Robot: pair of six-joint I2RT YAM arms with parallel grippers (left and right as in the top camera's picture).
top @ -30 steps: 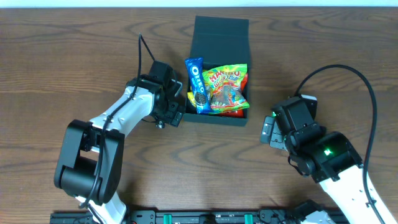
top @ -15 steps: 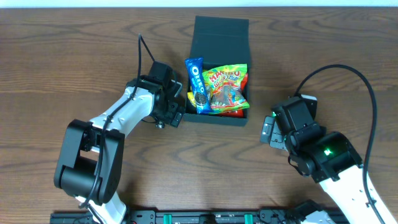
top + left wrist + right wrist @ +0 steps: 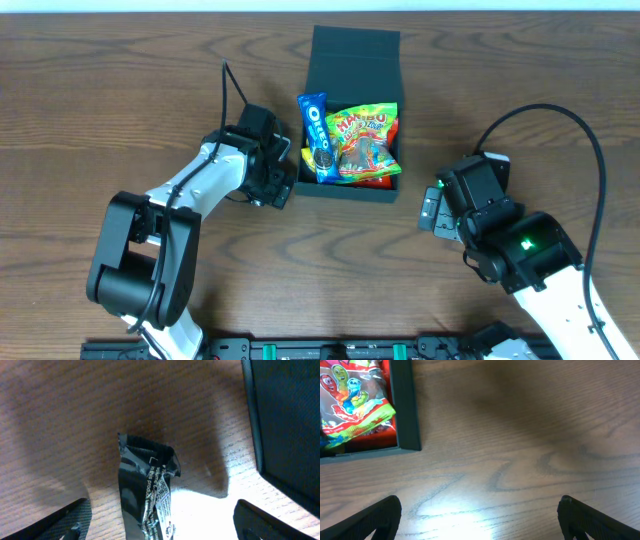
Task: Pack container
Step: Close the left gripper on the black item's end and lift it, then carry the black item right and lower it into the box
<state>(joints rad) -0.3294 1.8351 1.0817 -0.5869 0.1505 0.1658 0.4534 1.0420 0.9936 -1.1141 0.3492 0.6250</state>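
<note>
My left pincer (image 3: pixel 161 521), spread wide, straddles a dark packet (image 3: pixel 146 491) on the counter (image 3: pixel 60 420), its long axis crossing the jaws, the container (image 3: pixel 290 420) just to its right.

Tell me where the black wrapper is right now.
In the left wrist view, the black wrapper lies on the table, untouched between the fingers of the open left gripper, close beside the container's outer wall.

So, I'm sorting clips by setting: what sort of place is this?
Probably a robotics lab bench: a cabled left arm and right arm mounted at a wooden table, with a dark container holding an Oreo packet and Haribo bag.
</note>
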